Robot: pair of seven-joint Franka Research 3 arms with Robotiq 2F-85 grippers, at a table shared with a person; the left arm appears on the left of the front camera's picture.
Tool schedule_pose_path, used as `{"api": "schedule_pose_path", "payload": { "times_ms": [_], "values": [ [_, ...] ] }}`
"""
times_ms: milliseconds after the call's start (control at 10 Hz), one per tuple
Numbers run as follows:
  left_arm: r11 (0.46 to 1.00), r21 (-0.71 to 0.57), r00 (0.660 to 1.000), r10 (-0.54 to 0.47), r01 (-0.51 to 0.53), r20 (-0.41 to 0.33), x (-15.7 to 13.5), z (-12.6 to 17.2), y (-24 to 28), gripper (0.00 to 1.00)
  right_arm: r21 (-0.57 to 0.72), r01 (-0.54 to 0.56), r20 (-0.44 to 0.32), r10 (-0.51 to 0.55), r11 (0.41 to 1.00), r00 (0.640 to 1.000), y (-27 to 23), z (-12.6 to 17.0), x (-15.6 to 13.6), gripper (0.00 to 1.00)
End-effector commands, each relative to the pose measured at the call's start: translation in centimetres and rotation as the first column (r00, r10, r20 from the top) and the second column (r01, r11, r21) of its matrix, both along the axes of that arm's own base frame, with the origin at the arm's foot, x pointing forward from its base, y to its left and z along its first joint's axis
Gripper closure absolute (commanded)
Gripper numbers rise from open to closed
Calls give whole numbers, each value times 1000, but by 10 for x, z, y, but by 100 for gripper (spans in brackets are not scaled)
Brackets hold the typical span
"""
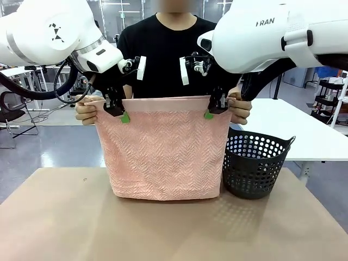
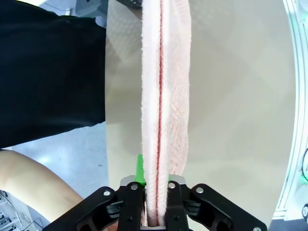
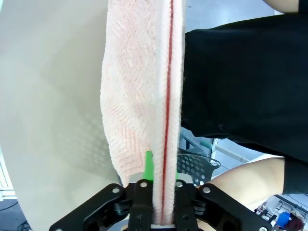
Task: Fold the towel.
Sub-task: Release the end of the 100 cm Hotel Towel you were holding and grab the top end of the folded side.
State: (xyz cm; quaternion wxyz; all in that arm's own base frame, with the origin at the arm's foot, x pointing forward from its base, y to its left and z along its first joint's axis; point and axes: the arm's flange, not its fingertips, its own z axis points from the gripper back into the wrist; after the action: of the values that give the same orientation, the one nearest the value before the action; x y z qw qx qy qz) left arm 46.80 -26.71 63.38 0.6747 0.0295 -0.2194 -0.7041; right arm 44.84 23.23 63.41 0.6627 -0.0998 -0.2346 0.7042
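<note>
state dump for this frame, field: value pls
towel: hanging upright, doubled, lower edge at table
left gripper: shut on towel's top edge
right gripper: shut on towel's top edge
person's hands: holding top corners, outside the grippers
basket: on table, beside towel, right-arm side

— Where does the front view look from?
— From between the arms, across the table (image 1: 49,217), facing a person (image 1: 163,54) close behind its far edge.
— And the wrist views?
— Each looks steeply down past its own left gripper (image 2: 155,185) or right gripper (image 3: 162,187), very near the towel (image 1: 163,157). All three views share towel, table and person.
</note>
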Motion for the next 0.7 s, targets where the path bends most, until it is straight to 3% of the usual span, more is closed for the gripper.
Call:
{"api": "schedule_pose_path", "payload": {
  "times_ms": [0,300,600],
  "values": [
    [1000,-9,999,-27,27,-27,0,1,9,100,-4,2,-9,-2,1000,1000,-1,2,4,100],
    [1000,-25,999,-7,6,-42,3,-2,13,100,19,18,-21,-18,1000,1000,-4,-2,11,100],
    [1000,-2,1000,2,-2,-11,0,-1,1,100,1,0,-1,0,1000,1000,1,0,1,98]
  ]
}}
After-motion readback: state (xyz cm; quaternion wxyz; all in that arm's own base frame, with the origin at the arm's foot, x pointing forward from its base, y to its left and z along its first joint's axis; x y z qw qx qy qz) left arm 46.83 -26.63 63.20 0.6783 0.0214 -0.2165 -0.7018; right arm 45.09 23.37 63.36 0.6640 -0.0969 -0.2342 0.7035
